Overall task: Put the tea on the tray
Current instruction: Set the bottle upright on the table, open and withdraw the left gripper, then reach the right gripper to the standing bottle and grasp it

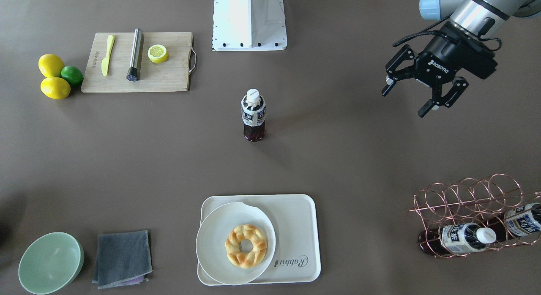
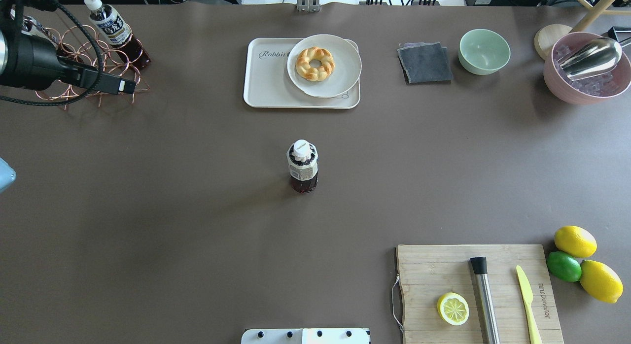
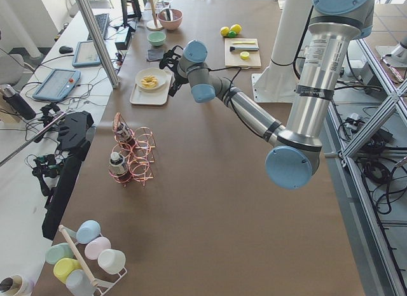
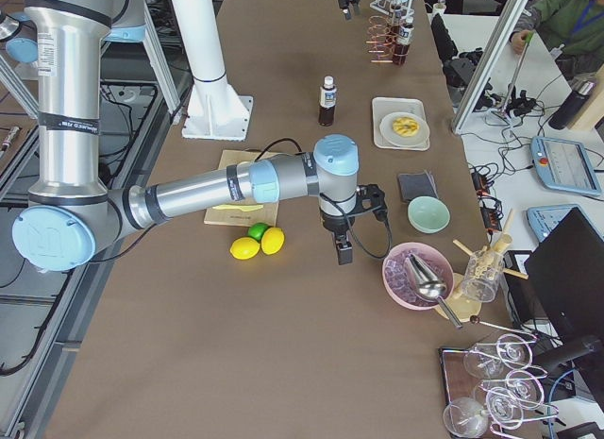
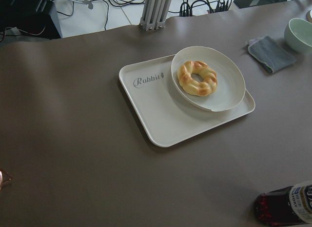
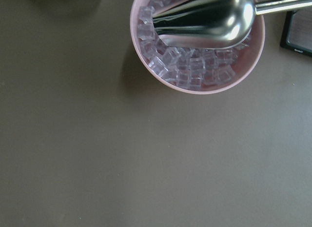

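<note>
One tea bottle (image 1: 254, 115) stands upright alone at the table's middle; it also shows in the overhead view (image 2: 302, 166) and at the lower right edge of the left wrist view (image 5: 287, 210). The cream tray (image 1: 296, 227) marked "Rabbit" lies at the far edge (image 2: 268, 83), with a round plate (image 1: 211, 244) and a doughnut (image 1: 246, 246) on one half. My left gripper (image 1: 405, 101) is open and empty, raised well off to the bottle's side. My right gripper (image 4: 342, 248) shows only in the exterior right view, over a pink ice bowl; it is open.
A copper wire rack (image 1: 465, 219) holds two more tea bottles beside the left arm. A cutting board (image 1: 169, 75) with knife, steel tool and lemon half, loose lemons and a lime, a green bowl (image 2: 484, 51), a grey cloth (image 2: 425, 63) and the ice bowl (image 2: 581, 73) stand around.
</note>
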### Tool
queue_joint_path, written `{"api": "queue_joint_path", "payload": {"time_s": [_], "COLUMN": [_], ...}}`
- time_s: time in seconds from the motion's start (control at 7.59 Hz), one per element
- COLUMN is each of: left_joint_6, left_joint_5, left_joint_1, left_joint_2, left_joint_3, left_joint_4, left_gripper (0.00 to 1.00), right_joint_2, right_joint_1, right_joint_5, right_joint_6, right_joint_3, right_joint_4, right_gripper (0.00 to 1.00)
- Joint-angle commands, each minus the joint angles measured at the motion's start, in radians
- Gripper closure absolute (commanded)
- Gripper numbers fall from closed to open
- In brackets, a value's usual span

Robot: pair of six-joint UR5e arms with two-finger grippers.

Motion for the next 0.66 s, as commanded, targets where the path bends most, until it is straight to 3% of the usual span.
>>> {"api": "queue_joint_path", "payload": {"time_s": [0.0,0.13,0.26,0.53], "left_joint_6": [0.182,0.294,0.349,0.485], "left_joint_5": [-0.040,-0.041,-0.043,-0.046], "left_joint_1": [-0.089,-0.145,-0.188,-0.282], "left_joint_2": [0.113,0.188,0.239,0.303], "left_joint_3": [0.030,0.043,0.057,0.116], "left_joint_4": [0.001,0.002,0.002,0.002], "left_gripper": [0.00,0.00,0.00,0.00], "right_joint_2": [0.114,0.159,0.191,0.313], "right_joint_1": [-0.077,-0.117,-0.215,-0.402], "right_joint_5": [0.102,0.115,0.068,-0.082], "right_joint_6": [0.110,0.280,0.359,0.478], "right_joint_3": [0.025,0.044,0.059,0.082], "right_joint_4": [0.024,0.104,0.164,0.178], "right_gripper": [0.00,0.00,0.00,0.00]}}
